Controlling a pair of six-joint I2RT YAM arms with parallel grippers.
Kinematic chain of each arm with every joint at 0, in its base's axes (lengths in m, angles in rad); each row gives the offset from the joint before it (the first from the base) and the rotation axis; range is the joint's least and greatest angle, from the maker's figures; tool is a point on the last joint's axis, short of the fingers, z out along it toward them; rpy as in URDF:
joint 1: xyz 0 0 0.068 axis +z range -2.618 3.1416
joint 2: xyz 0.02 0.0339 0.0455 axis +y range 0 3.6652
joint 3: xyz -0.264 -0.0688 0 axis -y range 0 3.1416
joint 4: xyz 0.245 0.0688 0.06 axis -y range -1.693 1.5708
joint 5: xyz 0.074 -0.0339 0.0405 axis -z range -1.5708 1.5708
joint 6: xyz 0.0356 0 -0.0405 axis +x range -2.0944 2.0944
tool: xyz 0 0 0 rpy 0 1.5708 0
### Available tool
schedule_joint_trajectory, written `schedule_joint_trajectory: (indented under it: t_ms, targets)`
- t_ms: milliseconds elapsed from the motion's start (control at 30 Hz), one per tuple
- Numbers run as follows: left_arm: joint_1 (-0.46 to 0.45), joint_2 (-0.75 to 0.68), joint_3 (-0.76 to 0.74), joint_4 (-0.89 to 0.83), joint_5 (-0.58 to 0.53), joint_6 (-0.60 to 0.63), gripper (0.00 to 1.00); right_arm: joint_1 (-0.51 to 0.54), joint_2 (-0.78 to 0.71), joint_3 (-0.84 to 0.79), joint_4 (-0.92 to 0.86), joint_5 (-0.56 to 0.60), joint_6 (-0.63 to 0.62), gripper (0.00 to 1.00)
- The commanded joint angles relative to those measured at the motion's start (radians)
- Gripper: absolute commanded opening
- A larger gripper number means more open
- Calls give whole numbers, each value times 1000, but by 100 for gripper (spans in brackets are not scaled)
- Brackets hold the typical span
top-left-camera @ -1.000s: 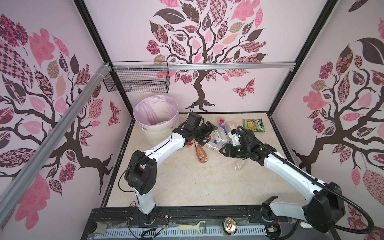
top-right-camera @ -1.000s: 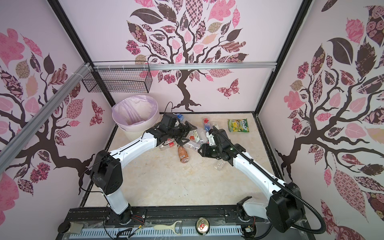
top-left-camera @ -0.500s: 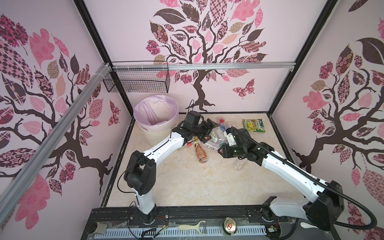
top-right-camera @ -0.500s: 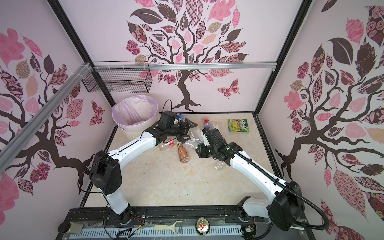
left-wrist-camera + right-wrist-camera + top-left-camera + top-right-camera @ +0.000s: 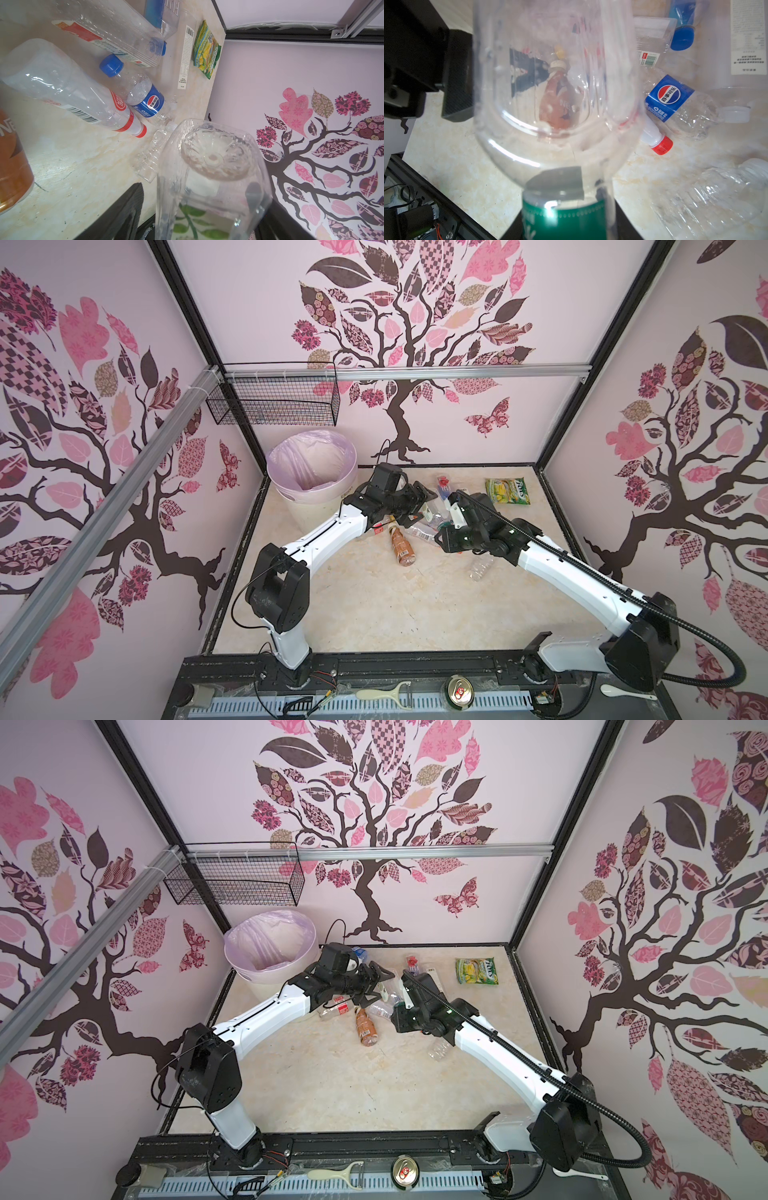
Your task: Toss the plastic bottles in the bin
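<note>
**Marble tabletop, both claws at the bottle heap**

Pink walls [image 5: 540,414] with tree decals enclose a marble-patterned tabletop [image 5: 374,614]. In both top views the bin [image 5: 309,512] stands at the upper left of the tabletop. The folds of its lilac liner [image 5: 299,460] are what shows inside. A black wire basket [image 5: 272,406] hangs on the rail above it. The plastic bottles [image 5: 432,522] lie heaped at upper centre, between the bin and a green-yellow snack packet [image 5: 508,490]. A brown bottle [image 5: 402,546] and a crushed clear bottle [image 5: 481,568] lie just below the heap.

The left arm [image 5: 332,535] stretches from its lower-left base up to the heap. Its left gripper [image 5: 419,506] points right, with fingers spread wide on either side of a leaf-labelled clear bottle [image 5: 212,166]; whether they press on it I cannot tell. The right arm [image 5: 561,576] reaches in from lower right. The right gripper [image 5: 443,538], close to the left one, is clamped on a green-labelled clear bottle [image 5: 550,104].
</note>
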Motion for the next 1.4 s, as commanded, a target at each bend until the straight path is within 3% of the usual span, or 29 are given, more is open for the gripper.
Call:
schedule_joint_trajectory:
  t_ms: [0,400,733,1067,1267,1367]
  targets:
    - [-5,-21,15,-20,-22,36,80,16,22,47,-8,-11,-9,28]
    - [-6,-48,-10,17,-75,42,63,22,29,50,21,-88,12,29]
    - [-11,-76,-27,4,-114,77,52,22,17,45,23,-77,18,39]
    - [-4,-89,7,-66,-149,160,49,22,-6,76,16,-72,25,63]
    - [49,-110,66,-173,-186,260,49,22,-37,110,-13,-47,21,79]
    - [79,-114,138,-232,-195,322,49,21,-61,125,-37,-20,14,94]
